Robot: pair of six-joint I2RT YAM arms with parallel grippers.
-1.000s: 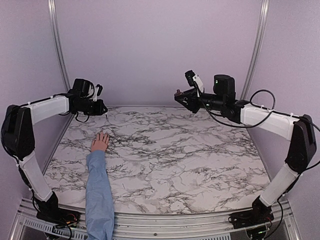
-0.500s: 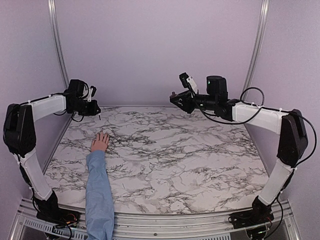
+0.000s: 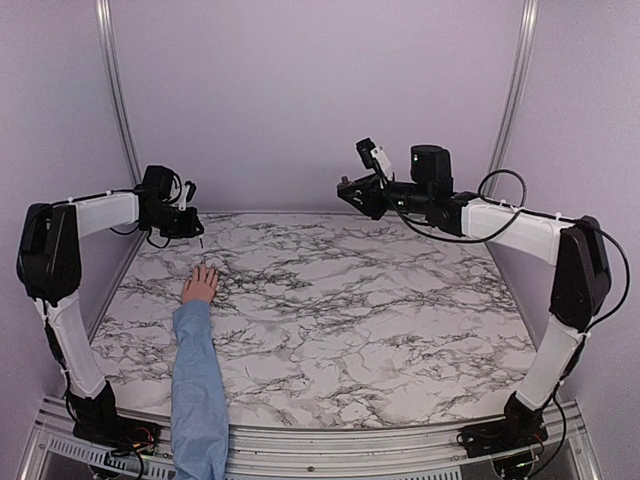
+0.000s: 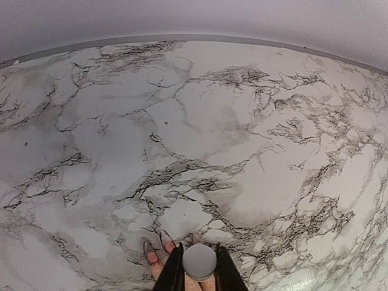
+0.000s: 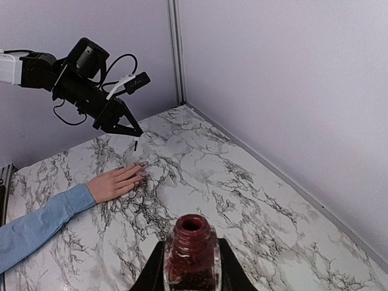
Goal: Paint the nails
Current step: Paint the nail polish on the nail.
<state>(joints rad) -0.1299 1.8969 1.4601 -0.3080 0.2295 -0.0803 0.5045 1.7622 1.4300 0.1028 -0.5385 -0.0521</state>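
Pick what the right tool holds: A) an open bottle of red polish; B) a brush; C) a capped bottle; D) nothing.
A: in the right wrist view the right tool is shut on the red polish bottle, whose neck stands open with no cap.

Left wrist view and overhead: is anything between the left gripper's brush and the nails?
Nothing visible. The left gripper, shut on the white-capped polish brush, hangs above the light-skinned hand in a light blue sleeve; only air separates its tip from the nails.
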